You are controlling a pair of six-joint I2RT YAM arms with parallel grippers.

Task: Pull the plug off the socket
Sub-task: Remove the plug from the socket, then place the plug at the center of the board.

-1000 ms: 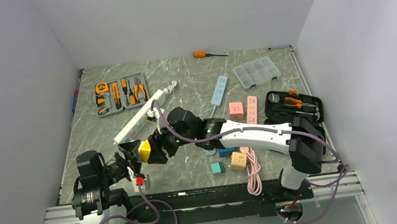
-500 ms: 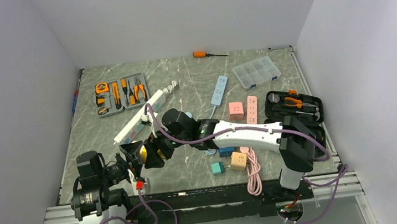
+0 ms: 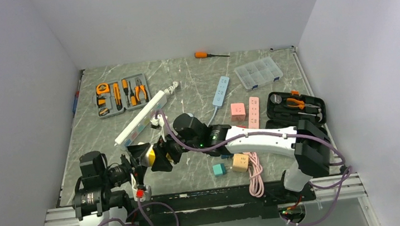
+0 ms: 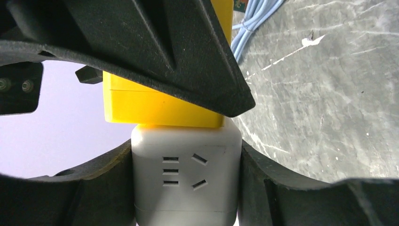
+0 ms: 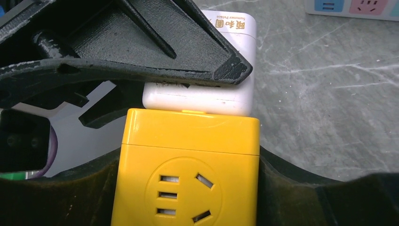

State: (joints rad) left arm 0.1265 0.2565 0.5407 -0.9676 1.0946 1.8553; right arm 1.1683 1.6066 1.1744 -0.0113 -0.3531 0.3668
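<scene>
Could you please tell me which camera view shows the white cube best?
The left wrist view: the white cube faces the camera, its slots clear, clamped in the left pincer. The right wrist view shows only one labelled side beyond the yellow cube. The top view barely shows it.

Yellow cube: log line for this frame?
left gripper: shut on white cube | right gripper: shut on yellow cube | cubes: joined flush

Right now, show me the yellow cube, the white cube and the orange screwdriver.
yellow cube point(image 5: 186, 188): right wrist view, on its socket face.
white cube point(image 4: 186, 176): left wrist view, on its socket face.
orange screwdriver point(image 3: 200, 54): top view, on its handle.
</scene>
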